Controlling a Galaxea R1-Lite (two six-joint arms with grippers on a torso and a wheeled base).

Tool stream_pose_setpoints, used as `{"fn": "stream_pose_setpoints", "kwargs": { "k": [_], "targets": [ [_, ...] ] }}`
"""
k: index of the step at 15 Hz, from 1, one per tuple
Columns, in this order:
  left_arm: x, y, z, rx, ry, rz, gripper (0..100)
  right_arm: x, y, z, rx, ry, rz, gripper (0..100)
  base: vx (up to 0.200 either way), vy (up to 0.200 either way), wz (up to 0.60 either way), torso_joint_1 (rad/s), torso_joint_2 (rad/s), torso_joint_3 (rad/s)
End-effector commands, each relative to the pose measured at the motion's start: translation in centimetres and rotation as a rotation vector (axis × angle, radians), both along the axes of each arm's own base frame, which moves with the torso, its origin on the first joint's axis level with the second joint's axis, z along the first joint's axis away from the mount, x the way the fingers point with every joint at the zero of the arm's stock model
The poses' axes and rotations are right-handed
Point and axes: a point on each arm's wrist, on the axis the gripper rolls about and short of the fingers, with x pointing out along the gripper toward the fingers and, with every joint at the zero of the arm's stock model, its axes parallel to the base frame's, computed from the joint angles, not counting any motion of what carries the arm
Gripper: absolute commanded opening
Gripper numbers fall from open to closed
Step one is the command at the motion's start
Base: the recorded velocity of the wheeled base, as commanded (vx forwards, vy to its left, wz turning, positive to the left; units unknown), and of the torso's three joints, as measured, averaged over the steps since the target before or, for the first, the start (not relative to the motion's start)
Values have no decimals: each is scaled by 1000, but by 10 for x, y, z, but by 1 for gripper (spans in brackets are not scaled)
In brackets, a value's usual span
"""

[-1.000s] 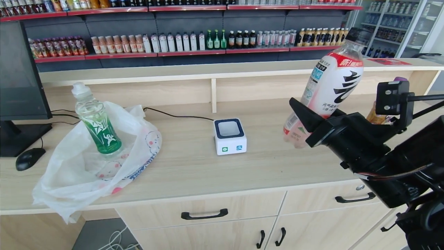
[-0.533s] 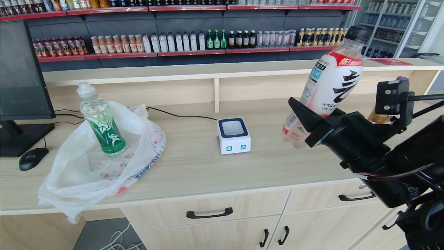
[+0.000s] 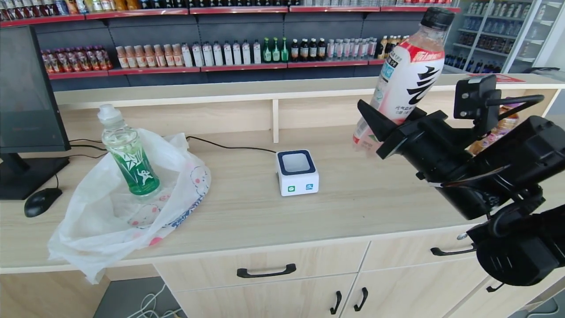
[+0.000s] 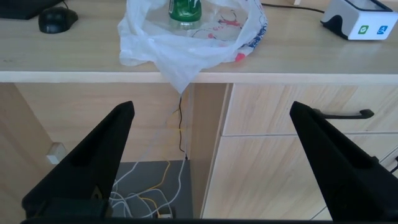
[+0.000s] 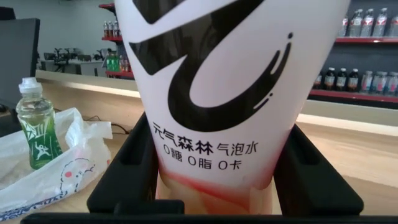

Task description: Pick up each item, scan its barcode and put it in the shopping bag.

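Note:
My right gripper (image 3: 388,132) is shut on a white-and-pink drink bottle (image 3: 404,79) with a black cap, held tilted above the counter to the right of the scanner. From the right wrist the bottle (image 5: 217,93) sits between both jaws. The white barcode scanner (image 3: 297,172) stands mid-counter, its dark window facing up. A green bottle (image 3: 126,152) stands upright in the white shopping bag (image 3: 101,221) at the left. My left gripper (image 4: 208,162) hangs open above counter height, in front of the cabinet, with the bag (image 4: 186,43) beyond it.
A monitor (image 3: 26,97) and a black mouse (image 3: 39,201) sit at the far left. A cable (image 3: 229,147) runs to the scanner. Another bottle (image 3: 494,132) stands behind my right arm. A raised shelf edge (image 3: 273,95) borders the counter's back. Drawer handles (image 3: 265,271) line the front.
My right gripper has risen and moved left with the white-and-pink bottle. The head camera shifted slightly between the first two frames; the bag, green bottle and scanner stay put.

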Motion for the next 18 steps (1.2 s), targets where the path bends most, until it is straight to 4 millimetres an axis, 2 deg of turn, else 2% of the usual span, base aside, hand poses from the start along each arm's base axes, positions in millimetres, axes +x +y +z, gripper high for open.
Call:
{"fn": "stream_pose_setpoints", "kwargs": {
  "k": [1, 4, 7, 18],
  "targets": [
    [0, 0, 0, -1, -1, 0, 100, 18, 6, -16, -42, 19, 11, 0, 0, 0, 0, 0, 0, 0],
    [0, 0, 0, -1, -1, 0, 100, 33, 2, -19, -130, -41, 47, 0, 0, 0, 0, 0, 0, 0],
    [0, 0, 0, -3, -1, 0, 100, 40, 4, -20, -162, -73, 51, 0, 0, 0, 0, 0, 0, 0],
    [0, 0, 0, -3, -1, 0, 100, 40, 3, -19, -166, -79, 45, 0, 0, 0, 0, 0, 0, 0]
  ]
}}
